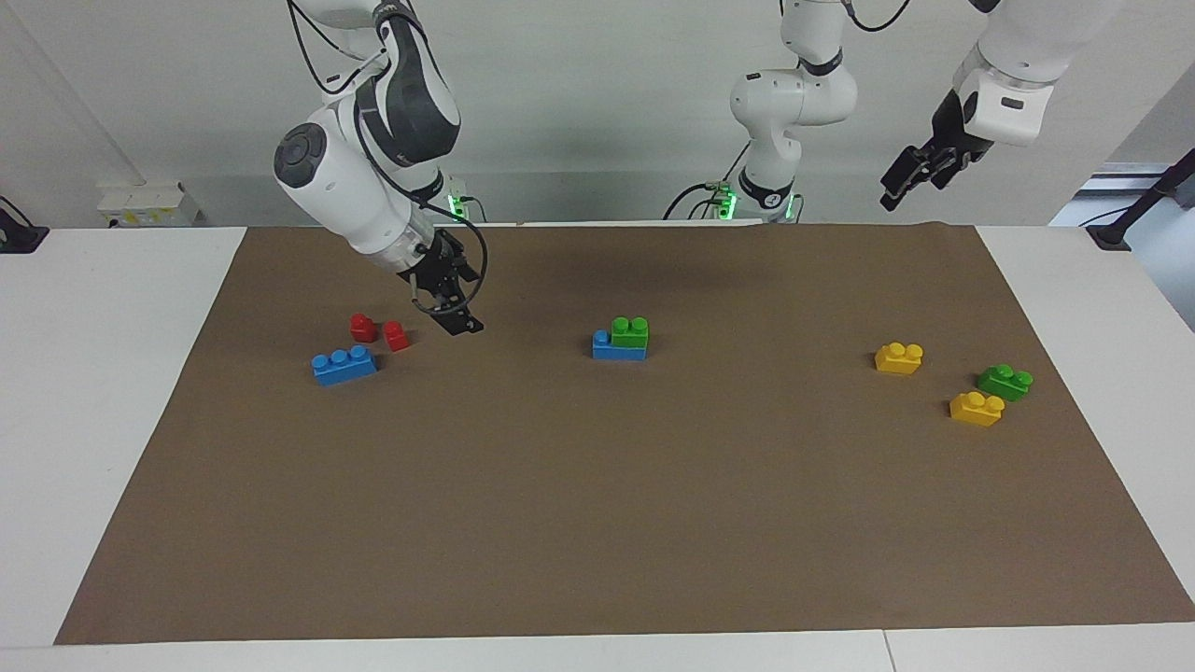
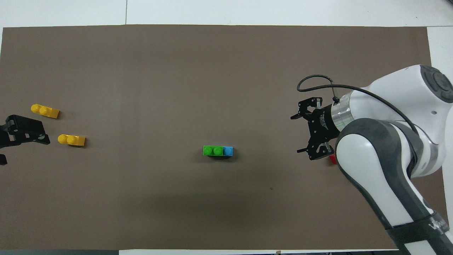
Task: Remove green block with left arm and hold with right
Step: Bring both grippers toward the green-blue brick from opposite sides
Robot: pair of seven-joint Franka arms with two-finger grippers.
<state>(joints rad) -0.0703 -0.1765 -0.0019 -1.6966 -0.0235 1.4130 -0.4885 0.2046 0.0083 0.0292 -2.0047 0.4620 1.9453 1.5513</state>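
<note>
At the right arm's end of the brown mat [image 1: 597, 523], a blue brick [image 1: 344, 364] lay with two red blocks [image 1: 378, 331] just beside it, nearer to the robots. The right gripper [image 1: 455, 315] hung well above the mat beside the red blocks, its fingers spread wide with nothing between them. Near the middle of the mat, the green block [image 1: 630, 331] sat pressed onto a second blue brick [image 1: 616, 349], covering all but one stud of it. Toward the left arm's end lay two yellow bricks [image 1: 899, 357], with a darker green brick [image 1: 1005, 382] just beside the one farther from the robots. The left gripper [image 1: 920, 173] was raised high at that end of the table, holding nothing; its fingers stood wide apart.
</note>
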